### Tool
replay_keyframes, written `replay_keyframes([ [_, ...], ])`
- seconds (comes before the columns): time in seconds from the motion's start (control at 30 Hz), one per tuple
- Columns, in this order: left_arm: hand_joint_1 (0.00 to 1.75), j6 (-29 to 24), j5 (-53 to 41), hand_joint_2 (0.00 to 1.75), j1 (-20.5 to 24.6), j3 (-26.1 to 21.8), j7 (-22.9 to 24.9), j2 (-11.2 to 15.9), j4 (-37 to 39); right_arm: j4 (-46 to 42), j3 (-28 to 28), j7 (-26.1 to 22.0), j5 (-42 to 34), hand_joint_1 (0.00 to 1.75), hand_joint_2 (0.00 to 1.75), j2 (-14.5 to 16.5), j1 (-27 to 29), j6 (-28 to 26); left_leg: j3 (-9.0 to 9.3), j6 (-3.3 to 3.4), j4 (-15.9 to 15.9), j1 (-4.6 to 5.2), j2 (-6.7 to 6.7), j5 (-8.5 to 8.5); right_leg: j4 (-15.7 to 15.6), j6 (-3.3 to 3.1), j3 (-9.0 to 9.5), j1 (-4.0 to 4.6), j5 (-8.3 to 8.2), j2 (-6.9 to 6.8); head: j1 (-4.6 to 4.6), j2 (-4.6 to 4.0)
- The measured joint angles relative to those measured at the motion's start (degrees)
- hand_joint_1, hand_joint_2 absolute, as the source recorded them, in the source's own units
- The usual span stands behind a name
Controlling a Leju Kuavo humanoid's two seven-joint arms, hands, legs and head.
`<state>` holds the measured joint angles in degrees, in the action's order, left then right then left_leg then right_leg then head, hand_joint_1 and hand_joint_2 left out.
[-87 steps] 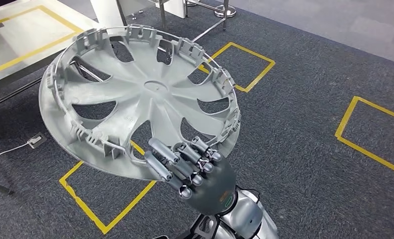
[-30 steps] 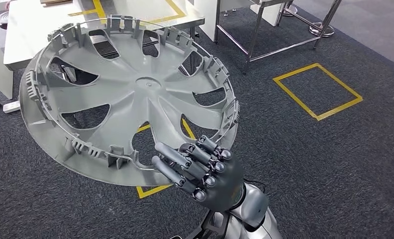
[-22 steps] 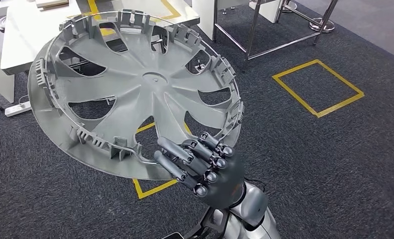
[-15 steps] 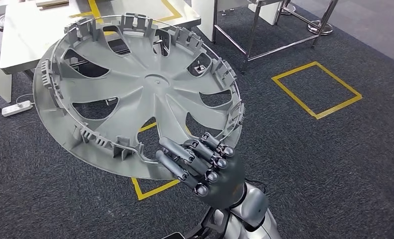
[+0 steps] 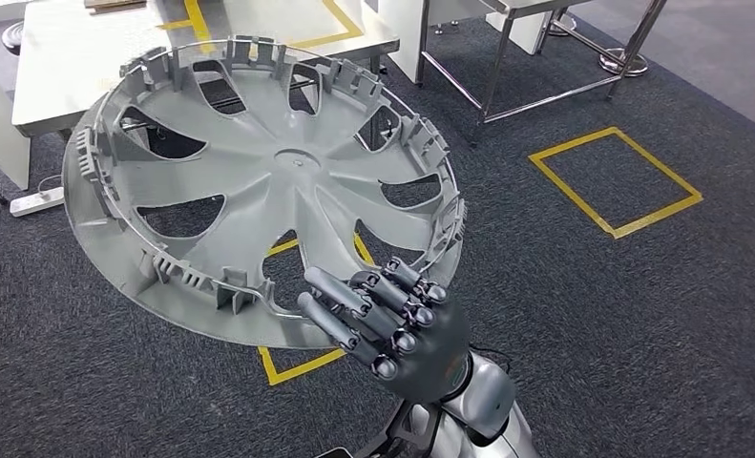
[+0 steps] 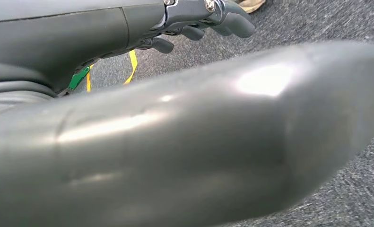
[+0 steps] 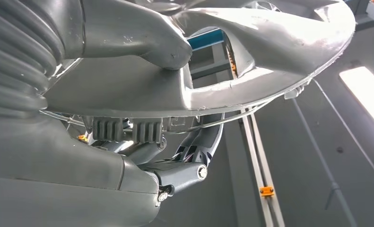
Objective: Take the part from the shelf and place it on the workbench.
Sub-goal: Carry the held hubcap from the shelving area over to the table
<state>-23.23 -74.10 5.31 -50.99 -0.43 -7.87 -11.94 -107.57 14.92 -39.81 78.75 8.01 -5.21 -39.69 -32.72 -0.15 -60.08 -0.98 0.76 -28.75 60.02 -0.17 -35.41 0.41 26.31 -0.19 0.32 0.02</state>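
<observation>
Clearly, right hand [image 5: 407, 334] grips grey spoked wheel cover [image 5: 259, 181], clips upward.

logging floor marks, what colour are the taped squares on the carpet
Yellow squares, clearest in the head view.

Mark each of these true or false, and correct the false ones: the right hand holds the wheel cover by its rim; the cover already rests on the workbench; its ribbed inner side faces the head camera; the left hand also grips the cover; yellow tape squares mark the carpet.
1. The right hand holds the wheel cover by its rim. True: thumb on one face, fingers on the other.
2. The cover rests on the workbench. False: it is held up in the air, above the carpet.
3. Its ribbed, clipped inner side faces the head camera. True.
4. The left hand also grips the cover. False: it holds nothing, with carpet behind it.
5. Yellow tape squares mark the carpet. True.
</observation>
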Motion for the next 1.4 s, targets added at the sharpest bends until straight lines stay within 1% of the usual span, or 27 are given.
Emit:
replay_keyframes([
  [0.1,0.00,-0.1,0.0,0.00,0.1,0.0,-0.1,-0.1,0.0,-0.5,0.0,0.0,0.0,1.75,1.75,0.4,0.0,0.0,0.27,-1.01,0.3,-0.06,-0.08,-0.30,-0.9,-0.58,0.56,0.03,0.29,0.08,0.02,0.00],
  [0.17,0.00,-0.2,0.0,0.00,0.1,0.0,-0.1,-0.1,-0.1,-0.8,-0.1,0.1,0.6,1.75,1.75,0.8,-0.1,0.0,-0.57,-1.61,-1.8,-0.06,-0.24,-1.46,-1.4,-1.22,1.36,-0.34,0.29,0.04,-0.13,0.00],
  [0.2,0.00,-0.2,-0.1,0.00,0.1,0.0,-0.1,0.0,-0.1,-0.9,-0.1,0.1,1.0,1.75,1.75,1.0,-0.1,0.0,-2.03,-1.86,-4.6,-0.14,-0.31,-2.73,-1.6,-1.52,1.69,-0.44,0.39,-0.01,-0.21,0.00],
  [0.27,0.00,-0.2,-0.3,0.00,0.0,0.0,0.0,0.0,-0.1,-1.0,-0.2,0.1,1.6,1.75,1.75,1.4,-0.1,0.0,-6.18,-2.33,-12.0,-0.17,-0.37,-5.49,-1.6,-1.92,2.16,-0.43,0.87,-0.03,-0.32,0.00],
  [0.3,0.00,-0.1,-0.5,0.00,0.0,0.0,0.1,0.0,-0.1,-1.1,-0.2,0.0,1.7,1.75,1.75,1.5,0.0,0.0,-7.84,-2.48,-14.6,-0.18,-0.38,-5.87,-1.5,-1.97,2.44,-0.42,1.14,-0.01,-0.31,0.00],
  [0.33,0.00,-0.1,-0.6,0.00,-0.1,0.0,0.2,0.0,-0.1,-1.2,-0.3,0.0,1.8,1.75,1.75,1.6,0.0,0.0,-8.55,-2.56,-15.2,-0.18,-0.39,-5.13,-1.5,-1.91,2.78,-0.44,1.44,0.03,-0.31,0.00],
  [0.37,0.00,0.0,-0.7,0.00,0.0,0.0,0.3,0.0,-0.1,-1.3,-0.4,0.0,1.9,1.75,1.75,1.7,0.1,0.0,-8.11,-2.57,-13.5,-0.20,-0.43,-3.28,-1.5,-1.78,3.22,-0.51,1.78,0.08,-0.32,0.00],
  [0.43,0.00,0.0,-0.9,0.00,0.0,0.0,0.3,0.1,-0.1,-1.6,-0.6,0.0,2.1,1.75,1.75,1.9,0.1,0.0,-5.03,-2.56,-6.1,-0.19,-0.61,1.07,-1.3,-1.26,4.14,-0.57,2.65,0.12,-0.33,0.00],
  [0.47,0.00,0.0,-1.0,0.00,0.1,0.0,0.3,0.1,-0.2,-1.8,-0.7,0.0,2.2,1.75,1.75,2.0,0.1,0.0,-3.51,-2.26,-2.9,-0.15,-0.65,2.22,-1.1,-0.91,4.40,-0.52,3.12,0.16,-0.36,0.00],
  [0.53,0.00,0.0,-1.0,0.00,0.2,0.0,0.3,0.0,-0.2,-2.2,-0.8,0.0,2.1,1.75,1.75,2.2,0.0,0.0,-2.26,-1.35,-0.4,-0.01,-0.66,2.11,-0.8,-0.25,4.61,-0.30,3.61,0.22,-0.36,0.00],
  [0.63,0.00,0.0,-1.0,0.00,0.3,0.0,0.4,0.1,-0.2,-2.6,-0.9,0.0,2.1,1.75,1.75,2.5,-0.1,0.0,-1.70,0.08,-0.1,-0.09,-0.47,1.64,0.1,0.59,4.61,-0.33,3.83,0.26,-0.31,0.00],
  [0.7,0.00,-0.1,-0.9,0.00,0.3,0.0,0.3,0.1,-0.3,-2.7,-1.0,0.0,2.0,1.75,1.75,2.5,-0.1,0.0,-1.09,0.71,0.0,-0.21,-0.38,1.32,4.5,1.11,2.25,-0.48,5.64,0.25,-0.21,0.00],
  [0.77,0.00,-0.2,-0.9,0.00,0.4,0.0,0.3,0.1,-0.3,-2.8,-1.0,0.0,2.0,1.75,1.75,2.5,-0.1,0.0,-0.81,1.04,0.0,-0.17,-0.36,0.92,11.8,1.46,-2.50,-0.55,8.32,0.25,-0.14,0.00],
  [0.8,0.00,-0.2,-0.9,0.00,0.3,0.0,0.3,0.1,-0.3,-2.8,-1.0,0.0,2.0,1.75,1.75,2.5,-0.1,0.0,-0.64,1.09,0.0,-0.13,-0.35,0.69,14.6,1.50,-4.70,-0.56,8.94,0.25,-0.14,0.00],
  [0.83,0.00,-0.2,-0.8,0.00,0.3,0.0,0.3,0.1,-0.3,-2.8,-1.0,0.0,2.0,1.75,1.75,2.5,-0.1,0.0,-0.36,1.09,0.0,-0.10,-0.32,0.42,15.6,1.42,-6.01,-0.54,8.48,0.25,-0.14,0.00],
  [0.87,0.00,-0.2,-0.8,0.00,0.3,0.0,0.3,0.1,-0.3,-2.8,-1.0,0.0,2.0,1.75,1.75,2.5,-0.1,0.0,0.05,1.05,0.0,-0.07,-0.26,0.11,14.4,1.20,-6.20,-0.49,6.82,0.25,-0.14,0.00],
  [0.93,0.00,-0.2,-0.7,0.00,0.3,0.0,0.2,0.0,-0.3,-2.9,-1.1,0.0,2.1,1.75,1.75,2.5,-0.1,0.0,0.93,0.91,0.0,-0.04,-0.13,-0.59,6.9,0.26,-3.96,-0.16,1.45,0.24,-0.14,0.00],
  [0.97,0.00,-0.2,-0.6,0.00,0.3,0.0,0.2,-0.1,-0.3,-2.9,-1.1,0.0,2.2,1.75,1.75,2.5,-0.1,0.0,1.30,0.73,0.1,0.00,-0.05,-0.90,3.4,-0.27,-2.70,0.14,0.11,0.22,-0.18,0.00],
  [1.0,0.00,-0.2,-0.6,0.00,0.3,0.0,0.2,-0.2,-0.3,-3.0,-1.1,0.0,2.2,1.75,1.75,2.6,-0.2,0.0,1.45,0.46,0.1,-0.01,-0.01,-1.14,0.9,-0.68,-1.82,0.43,-0.38,0.24,-0.16,0.00],
  [1.07,0.00,-0.1,-0.6,0.00,0.3,0.0,0.3,-0.3,-0.2,-3.2,-1.1,0.0,2.4,1.75,1.75,2.7,-0.2,0.0,1.82,-0.35,0.0,0.02,0.04,-1.02,-0.7,-1.22,-1.10,0.74,0.02,0.28,-0.11,0.00],
  [1.17,0.00,0.0,-0.7,0.00,0.2,0.0,0.2,-0.5,-0.2,-3.3,-1.2,0.1,3.1,1.75,1.75,2.8,-0.4,0.0,1.72,-1.37,-2.0,0.02,-0.14,-1.08,-1.8,-1.96,0.97,0.29,-0.70,0.17,-0.19,0.00],
  [1.2,0.00,0.1,-0.7,0.00,0.3,0.0,0.2,-0.5,-0.2,-3.4,-1.2,0.2,3.3,1.75,1.75,2.9,-0.5,0.0,0.60,-1.64,-4.2,-0.01,-0.22,-1.74,-2.0,-2.20,1.62,0.14,-0.52,0.09,-0.27,0.00],
  [1.27,0.00,0.4,-0.8,0.00,0.4,0.0,0.1,-0.5,-0.2,-3.4,-1.2,0.2,3.7,1.75,1.75,3.0,-0.6,0.0,-3.36,-2.23,-10.6,-0.06,-0.34,-4.16,-2.0,-2.60,2.28,0.03,0.10,0.03,-0.44,0.00],
  [1.3,0.00,0.5,-0.8,0.00,0.4,0.0,0.1,-0.5,-0.2,-3.4,-1.3,0.3,3.8,1.75,1.75,3.0,-0.6,0.0,-5.39,-2.41,-13.4,-0.11,-0.35,-5.41,-2.0,-2.64,2.56,0.02,0.45,0.09,-0.40,0.00],
  [1.33,0.00,0.7,-0.9,0.00,0.4,0.0,0.0,-0.4,-0.3,-3.5,-1.3,0.3,3.9,1.75,1.75,3.0,-0.6,0.0,-6.75,-2.45,-14.7,-0.15,-0.37,-5.96,-2.0,-2.59,2.93,-0.02,0.82,0.17,-0.41,0.00],
  [1.37,0.00,0.7,-0.9,0.00,0.3,0.0,0.0,-0.4,-0.3,-3.5,-1.3,0.4,4.0,1.75,1.75,3.0,-0.6,0.0,-7.24,-2.45,-14.2,-0.17,-0.39,-5.35,-2.0,-2.46,3.40,-0.10,1.21,0.27,-0.42,0.00],
  [1.4,0.00,0.8,-0.9,0.00,0.3,0.0,0.0,-0.4,-0.3,-3.5,-1.3,0.5,4.1,1.75,1.75,3.0,-0.6,0.0,-6.79,-2.48,-11.8,-0.22,-0.42,-3.47,-2.0,-2.26,3.97,-0.21,1.65,0.34,-0.41,0.00],
])
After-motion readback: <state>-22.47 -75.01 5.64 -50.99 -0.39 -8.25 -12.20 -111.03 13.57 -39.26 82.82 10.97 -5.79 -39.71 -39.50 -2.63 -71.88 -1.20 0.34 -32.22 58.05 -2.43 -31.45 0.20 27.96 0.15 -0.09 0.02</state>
